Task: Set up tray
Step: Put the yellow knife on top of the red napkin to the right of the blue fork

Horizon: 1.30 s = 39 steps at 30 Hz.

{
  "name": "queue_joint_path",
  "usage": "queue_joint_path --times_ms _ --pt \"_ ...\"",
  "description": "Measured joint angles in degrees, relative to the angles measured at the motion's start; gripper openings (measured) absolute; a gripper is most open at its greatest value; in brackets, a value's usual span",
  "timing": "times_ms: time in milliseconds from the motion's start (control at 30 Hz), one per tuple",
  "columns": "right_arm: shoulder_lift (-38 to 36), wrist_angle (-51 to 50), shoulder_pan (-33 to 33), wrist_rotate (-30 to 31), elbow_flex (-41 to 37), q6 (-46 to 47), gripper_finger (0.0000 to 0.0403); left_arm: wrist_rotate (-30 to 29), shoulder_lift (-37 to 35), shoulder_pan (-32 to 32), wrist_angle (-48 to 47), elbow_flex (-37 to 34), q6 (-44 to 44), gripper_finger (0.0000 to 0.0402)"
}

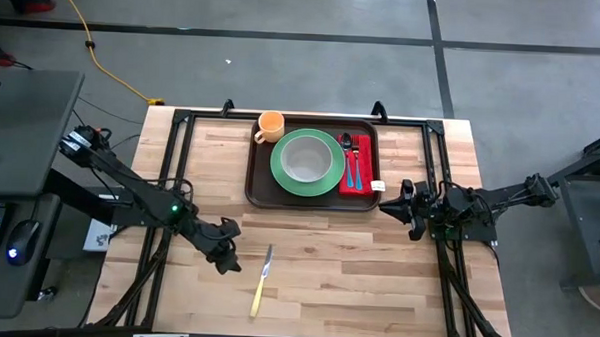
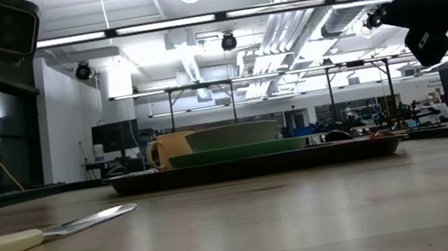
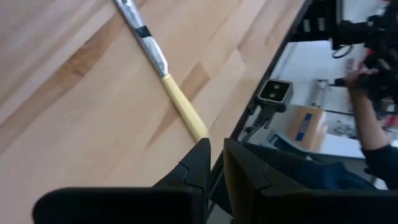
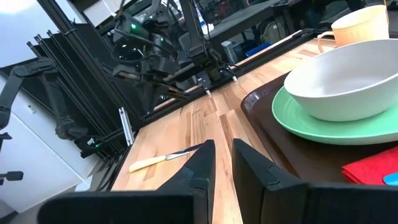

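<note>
The tray point(image 1: 257, 187) lies at the far middle of the table point(image 1: 326, 279), already carrying most of a setting: a green plate point(image 1: 307, 179) at its centre with a pale bowl point(image 1: 305, 159) on it, a yellow cup point(image 1: 270, 125) at the tray's far left corner, and a red napkin point(image 1: 357, 181) along its right side bearing a spoon point(image 1: 347, 155) and a blue-handled utensil point(image 1: 359, 169). The one piece apart from the tray is a knife point(image 1: 261, 282) with a cream handle, lying on bare wood well to the near side of the tray, blade pointing roughly toward it. The left gripper point(image 1: 224, 258) sits just beside the knife, on the side away from the tray's right edge, well above the table; its jaws stand nearly pressed together with only a thin gap, and they pinch nothing. The right gripper point(image 1: 397, 204) waits just off the tray's right rim, jaws likewise nearly closed and empty. The step in hand looks like fetching the knife, the last item. That would call for the left jaws to spread, drop astride the handle, close on it, and carry it to the napkin.
</note>
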Motion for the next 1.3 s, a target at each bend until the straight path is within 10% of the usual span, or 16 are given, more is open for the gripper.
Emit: queue_joint_path --times_ms 1300 --pt "0.1 -0.9 0.0 -6.3 0.0 -4.6 0.0032 -3.0 21.5 -5.1 -12.4 17.4 -16.3 0.0076"
